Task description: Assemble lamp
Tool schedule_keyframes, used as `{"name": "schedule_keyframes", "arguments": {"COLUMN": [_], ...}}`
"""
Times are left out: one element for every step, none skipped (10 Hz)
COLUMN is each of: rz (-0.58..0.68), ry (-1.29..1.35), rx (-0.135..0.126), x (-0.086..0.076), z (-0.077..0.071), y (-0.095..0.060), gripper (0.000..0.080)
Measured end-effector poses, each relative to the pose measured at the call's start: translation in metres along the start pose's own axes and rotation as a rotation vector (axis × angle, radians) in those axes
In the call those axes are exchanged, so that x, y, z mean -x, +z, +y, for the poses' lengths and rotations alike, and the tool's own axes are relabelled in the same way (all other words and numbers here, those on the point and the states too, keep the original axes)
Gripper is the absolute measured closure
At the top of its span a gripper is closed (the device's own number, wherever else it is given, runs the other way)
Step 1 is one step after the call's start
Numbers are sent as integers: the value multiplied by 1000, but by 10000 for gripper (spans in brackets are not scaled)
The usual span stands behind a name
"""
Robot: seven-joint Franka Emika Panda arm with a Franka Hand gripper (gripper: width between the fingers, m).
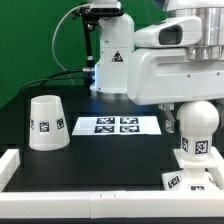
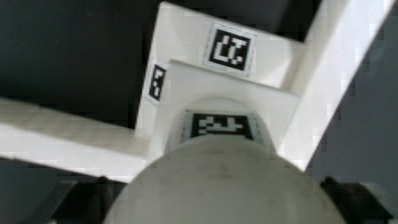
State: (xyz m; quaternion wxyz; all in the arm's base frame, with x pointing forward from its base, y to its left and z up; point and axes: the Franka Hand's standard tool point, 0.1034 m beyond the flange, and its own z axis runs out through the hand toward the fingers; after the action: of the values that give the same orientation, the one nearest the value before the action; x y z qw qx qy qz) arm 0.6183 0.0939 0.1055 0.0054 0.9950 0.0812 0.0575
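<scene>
In the exterior view your bulb [image 1: 197, 118] sits on the base [image 1: 192, 158] at the view's right, under the arm, while the shade [image 1: 46, 123] stands well apart at the left — so judge this the bulb-seating step. In the wrist view the bulb [image 2: 217, 182] fills the frame between dark fingers [image 2: 68, 198] above the tagged base [image 2: 228, 70] — the gripper [image 2: 210, 196] grips it; next you likely seat it, then fetch the shade.

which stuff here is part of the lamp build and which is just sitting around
Part of the job: lamp shade, bulb, lamp base, gripper (fingertips visible at the bulb's sides).

Just there: marker board, white rail along the table's edge, black table.
</scene>
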Motion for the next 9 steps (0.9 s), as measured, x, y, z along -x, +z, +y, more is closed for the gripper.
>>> {"name": "schedule_keyframes", "arguments": {"rz": [1, 8, 10, 11, 1, -32, -57, -66, -76], "ry": [72, 214, 372, 487, 614, 758, 878, 994, 1139], "rx": [0, 2, 3, 0, -6, -1, 2, -2, -12], "x": [0, -1, -1, -1, -1, -1, -3, -5, -5], "z": [0, 0, 0, 2, 3, 1, 0, 0, -1], "y": [0, 0, 0, 0, -1, 0, 0, -1, -1], "gripper": [229, 229, 228, 228, 228, 226, 226, 226, 226]}}
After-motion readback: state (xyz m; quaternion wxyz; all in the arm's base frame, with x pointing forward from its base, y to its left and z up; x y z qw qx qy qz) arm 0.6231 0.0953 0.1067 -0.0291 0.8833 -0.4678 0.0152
